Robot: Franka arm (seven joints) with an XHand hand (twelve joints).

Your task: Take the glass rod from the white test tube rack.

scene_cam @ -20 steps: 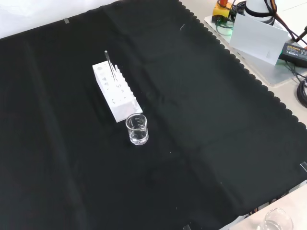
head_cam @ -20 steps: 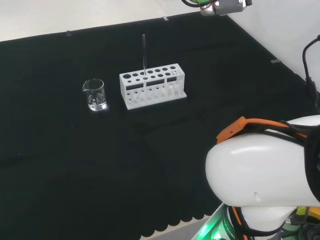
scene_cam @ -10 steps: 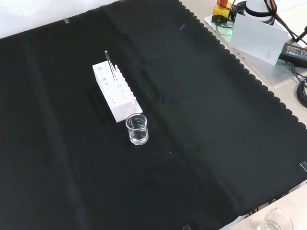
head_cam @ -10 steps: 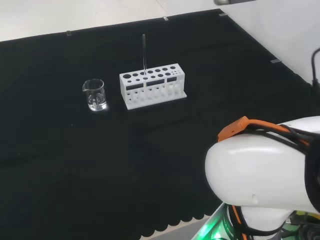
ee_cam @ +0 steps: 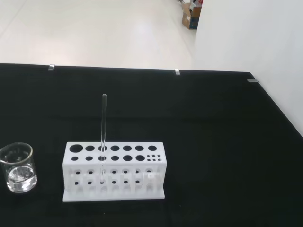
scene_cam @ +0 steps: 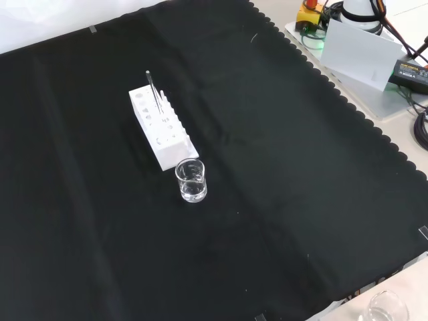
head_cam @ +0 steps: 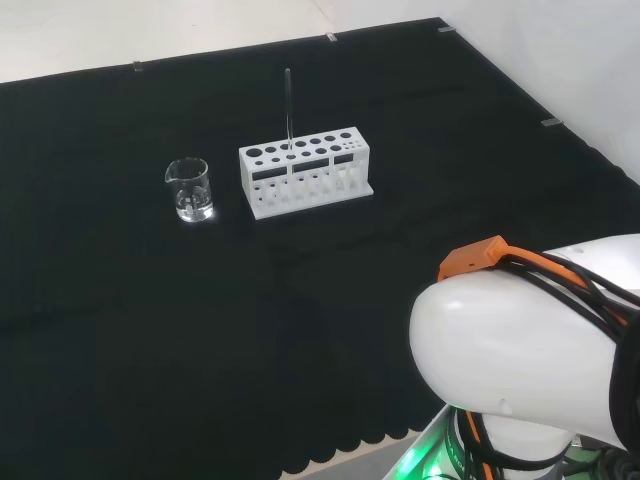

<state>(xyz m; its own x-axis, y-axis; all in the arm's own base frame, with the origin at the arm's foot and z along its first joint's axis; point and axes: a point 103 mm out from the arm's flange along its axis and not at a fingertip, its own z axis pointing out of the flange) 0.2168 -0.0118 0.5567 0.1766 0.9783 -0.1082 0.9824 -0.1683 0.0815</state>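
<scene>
The rod [head_cam: 288, 108] stands in the rack [head_cam: 304, 170], in a hole of the front row toward the end nearer the beaker [head_cam: 189, 189]; the rack sits on the cloth [head_cam: 120, 330] nearer its far edge than its scalloped near edge in the head view, with the beaker just beside it. I cannot tell how my fingers are set from here. The rod's long axis is vertical or very nearly so, top end pointing straight up well clear of the rack, though thin clear glass makes a slight lean hard to rule out. The risks I see: coming in sideways and knocking the rod so it levers the light rack over, pulling off-axis so it binds in its hole and lifts the rack, or clipping the beaker.
</scene>
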